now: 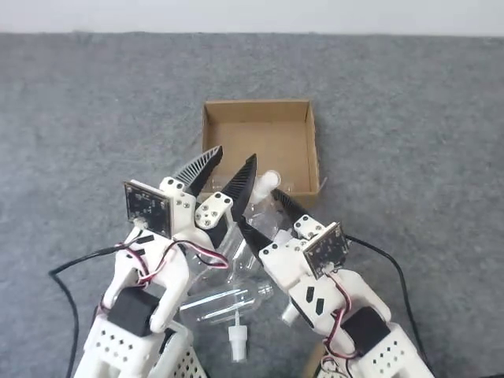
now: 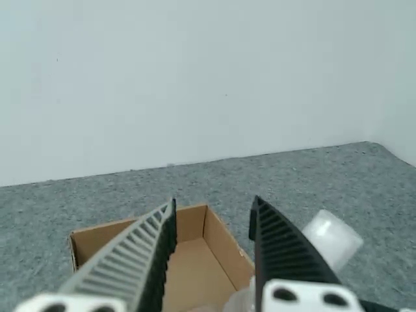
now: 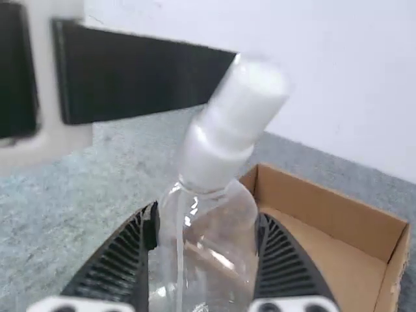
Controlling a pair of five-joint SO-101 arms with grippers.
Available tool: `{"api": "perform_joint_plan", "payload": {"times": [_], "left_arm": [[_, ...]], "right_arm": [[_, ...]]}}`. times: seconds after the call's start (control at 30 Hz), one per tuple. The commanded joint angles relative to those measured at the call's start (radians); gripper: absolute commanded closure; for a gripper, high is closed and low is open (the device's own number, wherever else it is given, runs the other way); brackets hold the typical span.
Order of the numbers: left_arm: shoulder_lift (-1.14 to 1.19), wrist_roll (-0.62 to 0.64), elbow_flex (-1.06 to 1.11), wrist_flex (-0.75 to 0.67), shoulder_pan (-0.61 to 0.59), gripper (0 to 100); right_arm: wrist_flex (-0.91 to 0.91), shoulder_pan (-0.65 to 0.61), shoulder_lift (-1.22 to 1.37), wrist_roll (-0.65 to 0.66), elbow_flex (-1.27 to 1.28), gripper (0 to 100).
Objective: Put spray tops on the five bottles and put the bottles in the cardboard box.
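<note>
Room is left over the open cardboard box (image 1: 260,150) and the carpet (image 1: 409,118) around it. Its near edge is seemingly blocked by the spread left gripper (image 1: 227,172) and a raised bottle (image 3: 208,227).

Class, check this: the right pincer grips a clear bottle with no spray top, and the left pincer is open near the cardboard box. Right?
No. The clear bottle in the right pincer has a white spray top on it, as the right wrist view shows. The rest stands: the left pincer is open near the cardboard box.
</note>
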Motion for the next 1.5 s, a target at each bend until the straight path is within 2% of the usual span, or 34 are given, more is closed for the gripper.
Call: {"api": "perform_joint_plan", "payload": {"times": [0.0,0.1,0.3,0.47,0.6,0.97,1.1,1.27,1.47], "left_arm": [[-0.015,-0.008,-0.088,0.064,0.000,83],[-0.017,-0.008,-0.137,0.118,-0.005,83],[-0.017,-0.003,-0.223,0.178,-0.135,83],[-0.017,0.104,-0.259,0.175,-0.252,83],[-0.017,0.127,-0.257,0.175,-0.292,83],[-0.014,0.126,-0.202,0.180,-0.190,83],[-0.014,0.123,-0.137,0.175,-0.098,83],[-0.015,-0.003,-0.114,0.180,0.026,83],[-0.015,-0.018,-0.105,0.180,0.044,83]], "right_arm": [[-0.117,-0.035,-0.019,0.012,-0.074,99.1],[-0.124,-0.035,-0.019,0.008,-0.063,99.1],[-0.214,-0.035,-0.019,0.012,0.028,99.1],[-0.216,-0.035,-0.021,0.012,0.028,99.1],[-0.216,-0.035,-0.021,0.012,0.028,99.1],[-0.131,-0.041,-0.021,0.009,0.028,99.1],[-0.128,-0.041,-0.018,0.011,0.028,99.1],[-0.097,-0.041,-0.018,0.011,0.028,99.1],[-0.065,-0.035,-0.019,0.011,0.028,99.1]]}}
